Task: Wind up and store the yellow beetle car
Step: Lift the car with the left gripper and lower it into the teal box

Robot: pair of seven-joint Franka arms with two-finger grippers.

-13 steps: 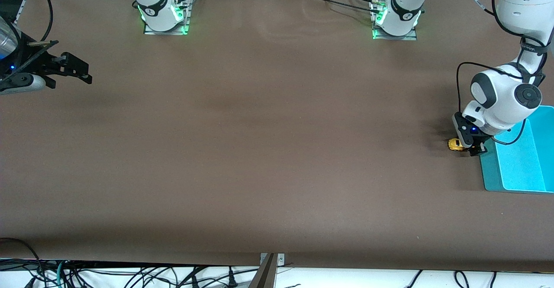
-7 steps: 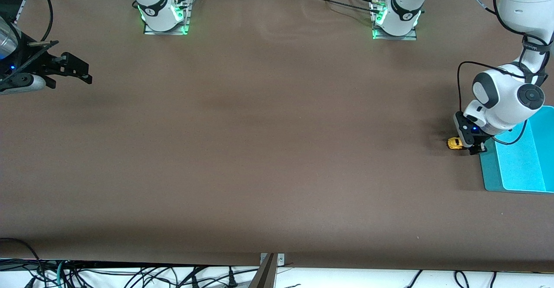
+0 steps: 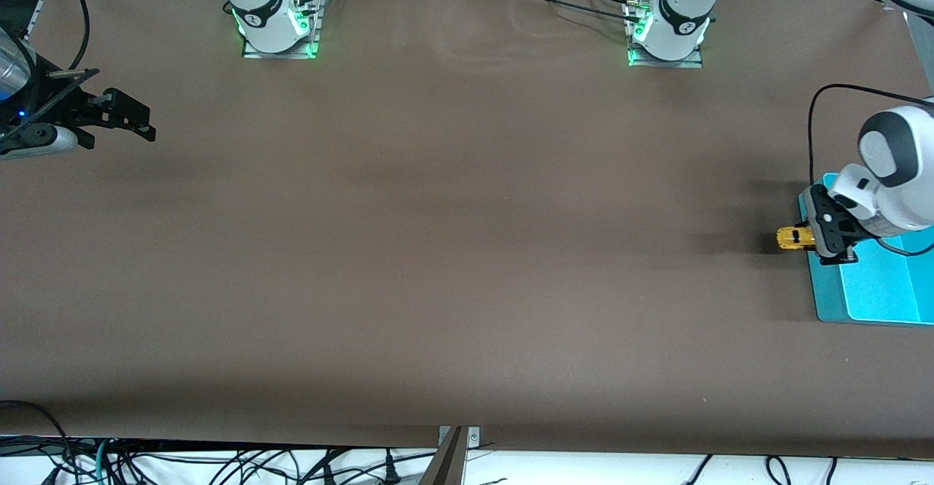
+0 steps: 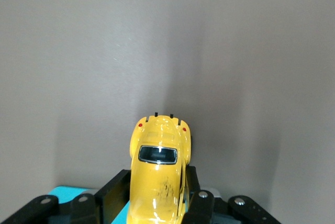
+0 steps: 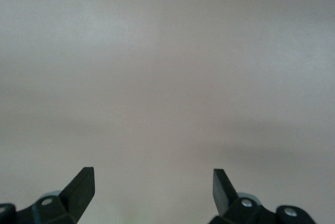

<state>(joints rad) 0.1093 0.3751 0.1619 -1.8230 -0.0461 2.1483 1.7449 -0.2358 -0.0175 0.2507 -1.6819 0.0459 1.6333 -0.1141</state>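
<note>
The yellow beetle car [image 3: 792, 238] is held in my left gripper [image 3: 808, 239], well above the brown table at the edge of the teal tray [image 3: 826, 303]. In the left wrist view the car [image 4: 159, 153] sticks out from between the black fingers [image 4: 116, 190], which press on its sides, and its rear window faces up. My left gripper [image 4: 155, 185] is shut on it. My right gripper [image 3: 135, 122] waits at the right arm's end of the table. It is open and empty, with nothing but table between its fingertips [image 5: 82, 182].
The teal tray lies at the left arm's end of the table, and a corner of it shows in the left wrist view [image 4: 65, 191]. A black cable [image 3: 813, 117] loops above the left wrist. The arm bases [image 3: 276, 22] stand along the table's top edge.
My left gripper has moved with the car toward the tray at the left arm's end and has risen off the table. The right arm has not moved.
</note>
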